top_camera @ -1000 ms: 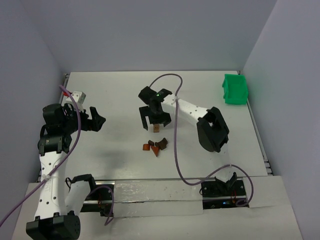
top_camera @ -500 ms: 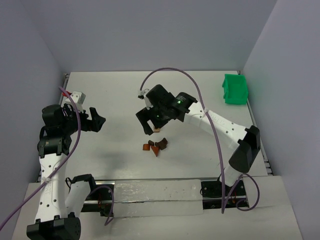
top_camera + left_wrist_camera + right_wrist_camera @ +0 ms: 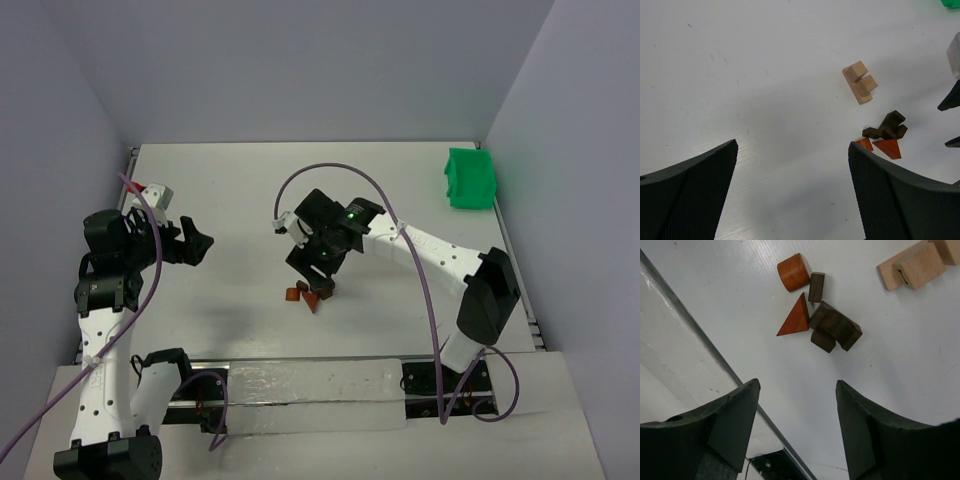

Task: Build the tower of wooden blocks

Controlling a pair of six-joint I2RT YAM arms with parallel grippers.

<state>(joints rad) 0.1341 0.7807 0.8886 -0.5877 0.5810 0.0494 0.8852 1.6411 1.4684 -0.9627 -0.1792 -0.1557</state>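
Your right end effector (image 3: 796, 385) is dropping toward six o'clock, spread and empty, over the dark blocks (image 3: 835, 330), likely your next pick.

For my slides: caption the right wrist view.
Right fingers open above loose wood blocks: red wedge, red cylinder, dark pieces.

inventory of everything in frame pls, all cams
light tan blocks: one cluster, apparently a bar plus two cubes; tan; mid-table, apart from the rest
dark brown blocks: small bar plus a tight cluster, count unclear; dark brown; mid-table
wedge: 1; reddish-brown; against the dark cluster
cylinder: 1; reddish-brown; beside the small dark bar
bin: 1; green; far right corner
table: 1; white
cables: 2; purple; one along each arm
left claw: open, empty; left side
right claw: open, empty; over the dark blocks
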